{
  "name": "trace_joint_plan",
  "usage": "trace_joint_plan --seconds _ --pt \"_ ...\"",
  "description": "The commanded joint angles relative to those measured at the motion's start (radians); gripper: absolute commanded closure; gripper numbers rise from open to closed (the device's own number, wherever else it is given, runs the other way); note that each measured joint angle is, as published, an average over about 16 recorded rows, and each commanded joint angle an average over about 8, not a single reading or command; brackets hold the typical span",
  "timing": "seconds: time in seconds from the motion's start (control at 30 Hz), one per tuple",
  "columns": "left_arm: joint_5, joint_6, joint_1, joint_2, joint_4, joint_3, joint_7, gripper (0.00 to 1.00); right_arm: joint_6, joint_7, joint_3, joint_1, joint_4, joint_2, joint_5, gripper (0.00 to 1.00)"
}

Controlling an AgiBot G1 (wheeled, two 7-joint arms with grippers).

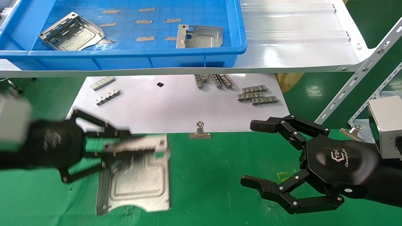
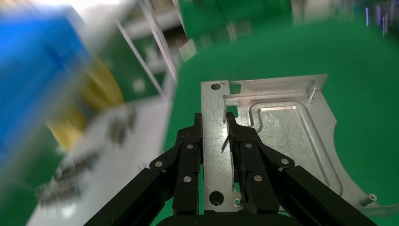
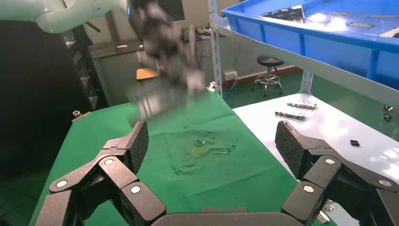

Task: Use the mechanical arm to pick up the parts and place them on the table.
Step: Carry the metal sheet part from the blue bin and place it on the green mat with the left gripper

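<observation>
My left gripper (image 1: 141, 146) is shut on the folded edge of a silvery stamped part (image 1: 138, 180) and holds it over the green cloth table (image 1: 213, 179) at the front left. In the left wrist view the fingers (image 2: 190, 150) clamp the part's edge strip (image 2: 214, 141), with the plate (image 2: 287, 136) spreading beyond. Two more parts lie in the blue bin (image 1: 132, 59) on the shelf: one tilted at the left (image 1: 70, 31), one at the right (image 1: 199, 37). My right gripper (image 1: 251, 153) is open and empty at the front right, as the right wrist view (image 3: 207, 141) shows.
A white sheet (image 1: 176, 106) carries small slotted metal strips (image 1: 257, 94) (image 1: 105, 91). A silver binder clip (image 1: 199, 131) sits at its front edge. The glossy white shelf (image 1: 298, 40) overhangs the back. A slotted white rack post (image 1: 361, 69) stands at the right.
</observation>
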Motion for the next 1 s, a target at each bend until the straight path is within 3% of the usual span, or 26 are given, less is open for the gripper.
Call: trace_joint_plan --seconds 0.03,0.3,0.6,0.87,1.0 --pt "0.039 -0.003 0.018 -0.027 -0.013 0.04 0.059 1.0 0.0 0.0 0.0 0.0 0.0 0.0 0.0 0.0" --pt "0.157 -0.023 0.016 -0.009 0.157 0.136 0.324 1.0 0.0 0.0 0.0 0.0 0.0 0.0 0.0 0.0" --pt "0.214 -0.041 -0.012 0.045 0.35 0.166 0.457 0.99 0.0 0.0 0.0 0.0 0.0 0.0 0.0 0.0" --pt "0.247 -0.046 -0.033 0.086 0.458 0.188 0.519 0.0 0.0 0.0 0.0 0.0 0.0 0.0 0.0 0.0" --pt "0.257 -0.051 -0.041 0.103 0.497 0.194 0.545 0.0 0.0 0.0 0.0 0.0 0.0 0.0 0.0 0.0"
